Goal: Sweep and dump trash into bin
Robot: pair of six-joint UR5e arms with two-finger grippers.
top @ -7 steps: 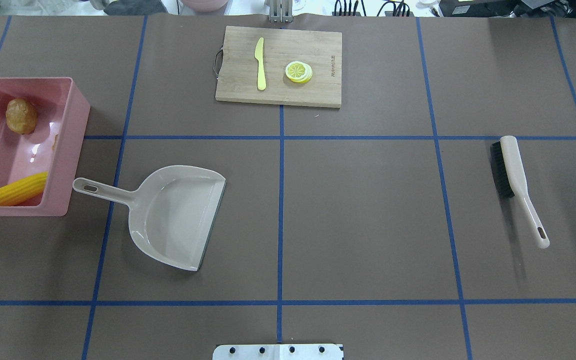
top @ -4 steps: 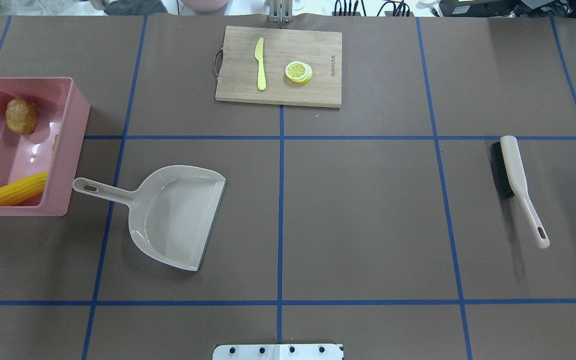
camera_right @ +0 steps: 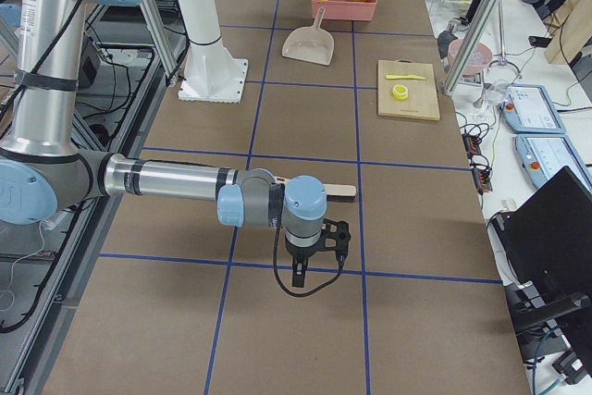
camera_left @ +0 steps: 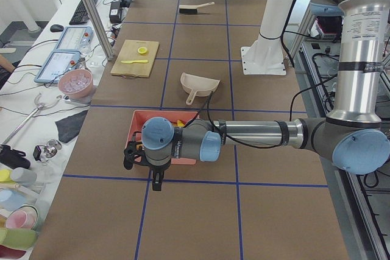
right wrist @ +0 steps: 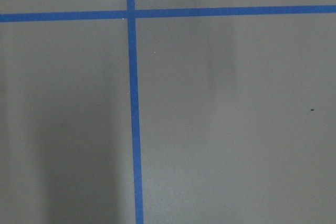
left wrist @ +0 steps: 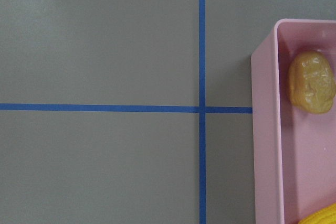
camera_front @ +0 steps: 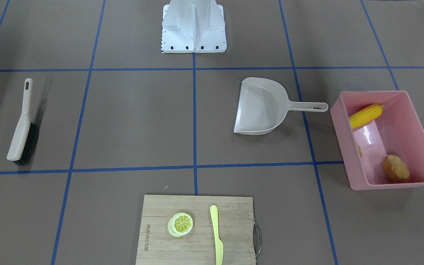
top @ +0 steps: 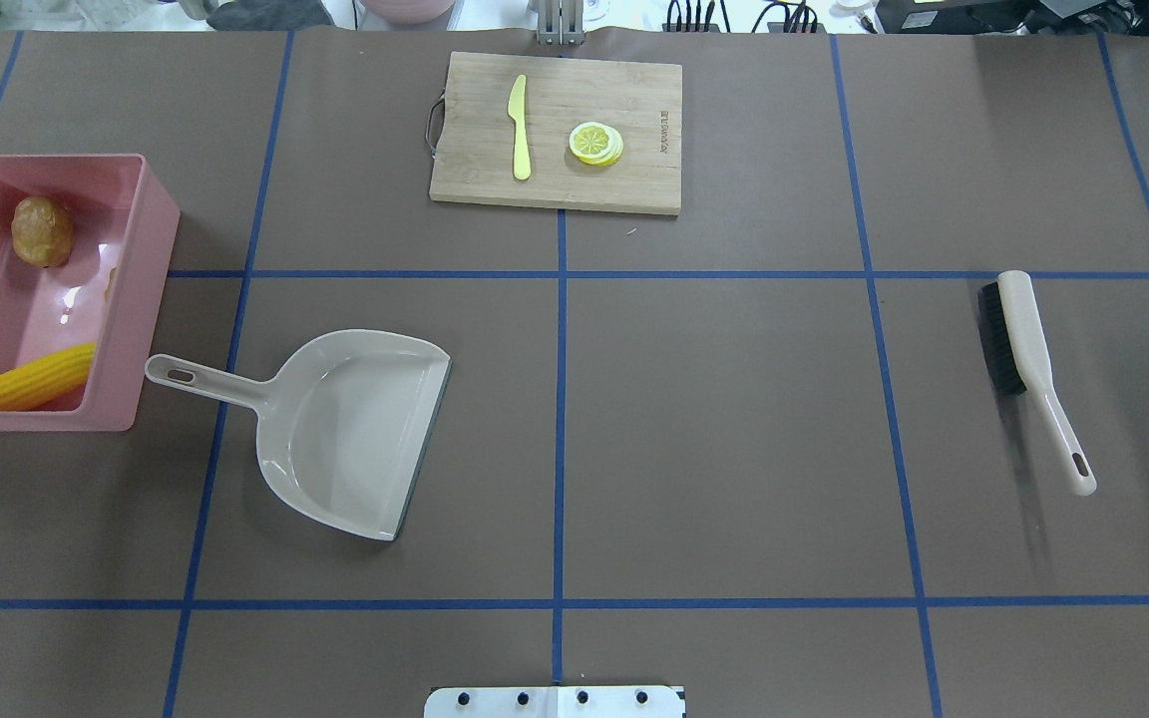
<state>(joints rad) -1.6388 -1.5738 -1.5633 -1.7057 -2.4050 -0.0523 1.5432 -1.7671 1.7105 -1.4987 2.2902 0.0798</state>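
The pink bin [top: 154, 259] stands at the table's left end and holds trash: a yellow corn cob [top: 31, 379], a brown potato [top: 43, 231] and a tan sliver [top: 109, 284] of ginger root, mostly hidden by the wall. The left wrist view looks down on the bin's rim [left wrist: 265, 145] and the potato [left wrist: 311, 81]. My left gripper [camera_left: 157, 182] hangs past the bin's outer end; I cannot tell whether it is open or shut. My right gripper [camera_right: 298, 277] hangs near the brush at the other end; its state I cannot tell either.
A beige dustpan [top: 355, 429] lies right of the bin, its handle pointing at the bin. A brush [top: 1023, 349] lies at the right end. At the far edge, a cutting board [top: 555, 184] carries a yellow knife [top: 520, 130] and a lemon slice [top: 595, 143].
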